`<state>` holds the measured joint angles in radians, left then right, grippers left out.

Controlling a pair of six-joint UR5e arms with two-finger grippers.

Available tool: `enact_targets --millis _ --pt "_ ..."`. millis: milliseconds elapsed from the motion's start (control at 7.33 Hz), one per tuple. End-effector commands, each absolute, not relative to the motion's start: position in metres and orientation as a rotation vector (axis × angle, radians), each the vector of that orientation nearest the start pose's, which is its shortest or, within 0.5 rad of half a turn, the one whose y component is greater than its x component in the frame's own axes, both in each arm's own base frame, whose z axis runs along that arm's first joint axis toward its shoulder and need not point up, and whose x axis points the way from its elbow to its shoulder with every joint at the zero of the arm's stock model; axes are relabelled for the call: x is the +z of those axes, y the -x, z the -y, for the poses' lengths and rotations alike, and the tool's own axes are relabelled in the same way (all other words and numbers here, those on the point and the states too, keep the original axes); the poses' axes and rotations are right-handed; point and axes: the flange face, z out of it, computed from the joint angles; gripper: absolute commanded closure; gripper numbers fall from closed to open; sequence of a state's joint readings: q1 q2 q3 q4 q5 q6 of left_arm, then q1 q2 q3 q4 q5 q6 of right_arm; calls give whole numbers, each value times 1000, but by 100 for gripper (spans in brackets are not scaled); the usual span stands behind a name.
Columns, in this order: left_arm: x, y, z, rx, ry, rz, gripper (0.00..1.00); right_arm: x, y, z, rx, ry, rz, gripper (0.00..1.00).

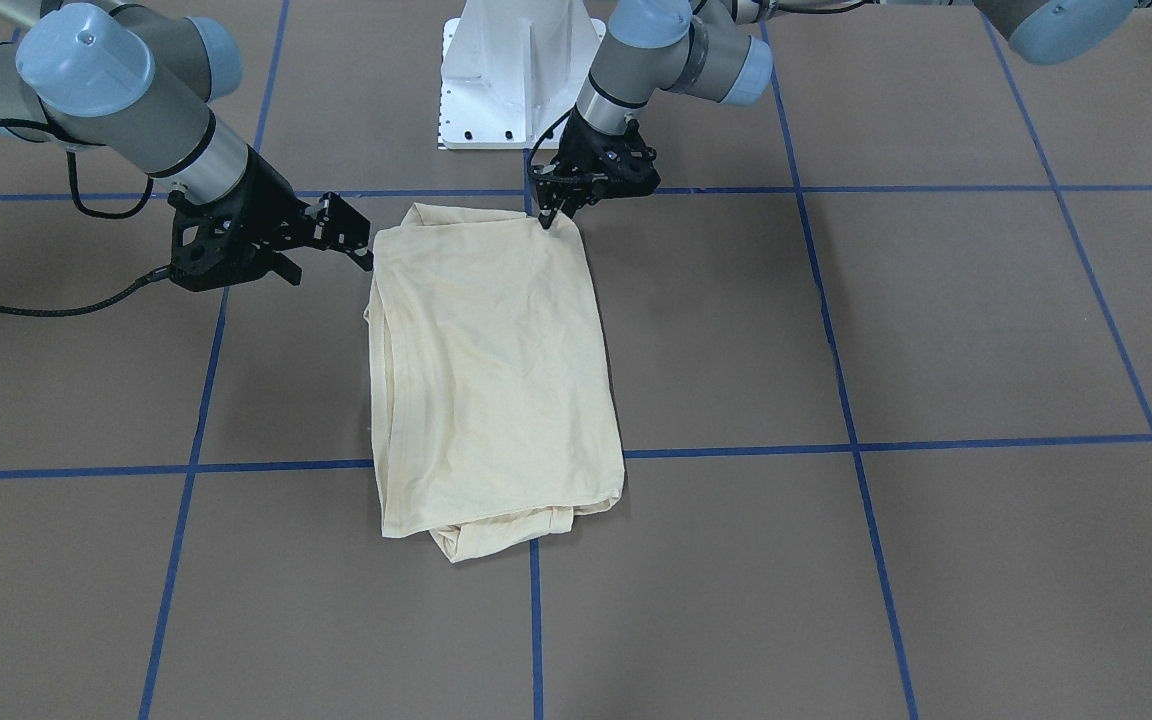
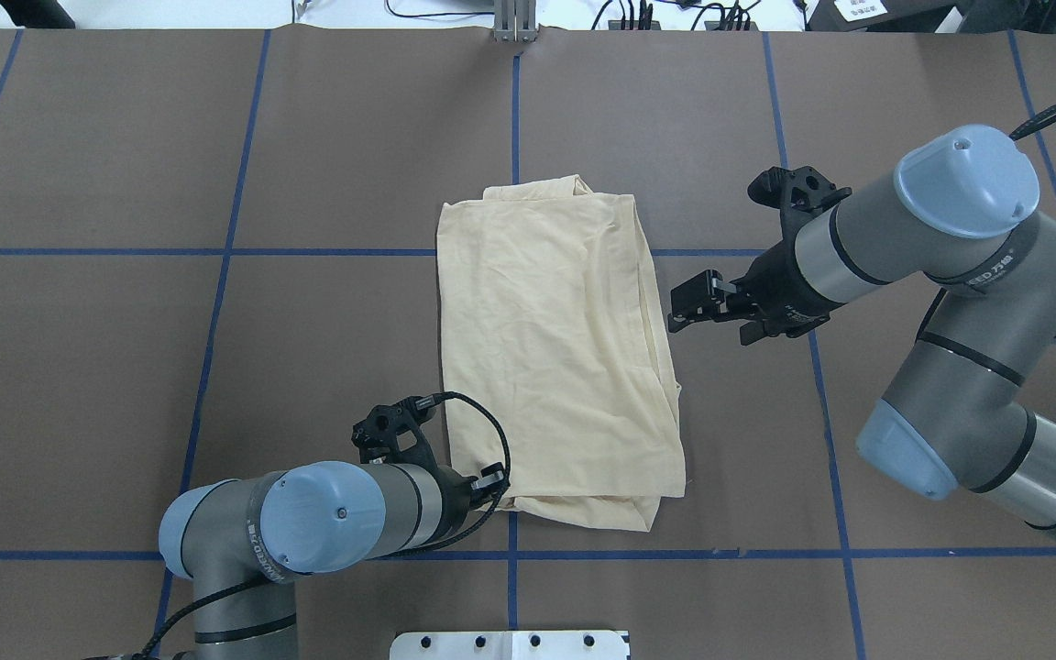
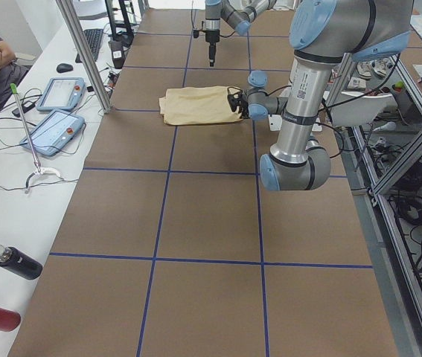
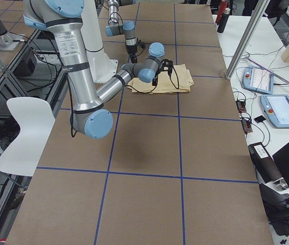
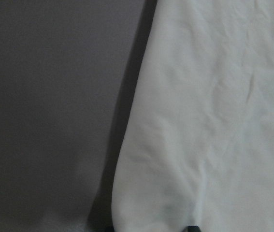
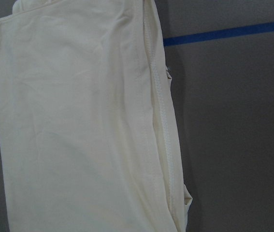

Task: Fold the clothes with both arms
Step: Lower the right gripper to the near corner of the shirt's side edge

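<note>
Cream knit, thin: the T-shirt (image 1: 496,370) lies flat on the brown tabletop (image 1: 936,320). It is a long rectangle running straight out from the white pedestal base (image 1: 496,80), print hidden.

Front-facing view: left gripper (image 1: 549,218) points tips-down onto the shirt corner nearest the pedestal. Right gripper (image 1: 364,245) hangs just off the other pedestal-end corner, jaws spread, nothing in them, clear of the cloth.

Overhead view: right gripper (image 2: 686,307) reads further out from the pedestal, beside the long edge, so it is likely raised. Left one is mostly hidden under its own wrist.

Left wrist view: two dark fingertips (image 5: 191,227) set apart, cloth between them. Jaws parted, straddling the corner, no pinch yet.

Right wrist view: stitched hem (image 6: 162,121) stacked along the edge, several layers.

Judgement: lengthwise folds look done, and the half-fold away from the pedestal is in hand. Next calls for both jaws to close on every layer at the two pedestal-end corners, then lift together.
</note>
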<state>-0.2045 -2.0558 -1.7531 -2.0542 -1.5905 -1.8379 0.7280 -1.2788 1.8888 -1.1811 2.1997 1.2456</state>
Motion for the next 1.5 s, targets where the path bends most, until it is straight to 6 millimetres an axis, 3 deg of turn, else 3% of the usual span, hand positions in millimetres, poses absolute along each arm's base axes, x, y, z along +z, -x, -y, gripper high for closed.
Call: enact_targets --millis 0,273,682,955,1227,1364 --pt "246 -597 258 -406 54 -1146 100 305 372 432 46 11 1119 1" --pt "238 -592 258 -406 53 -1160 100 304 374 430 63 24 1119 1" --pt "218 -573 256 -411 52 -1151 100 289 413 382 206 151 1119 0" --pt "204 -559 254 -412 51 -1162 100 288 452 342 287 176 1087 0" --pt "199 -555 253 -414 48 -1176 100 294 486 306 306 185 921 0" --pt "197 -554 251 -411 50 -1179 100 291 493 304 314 172 895 0"
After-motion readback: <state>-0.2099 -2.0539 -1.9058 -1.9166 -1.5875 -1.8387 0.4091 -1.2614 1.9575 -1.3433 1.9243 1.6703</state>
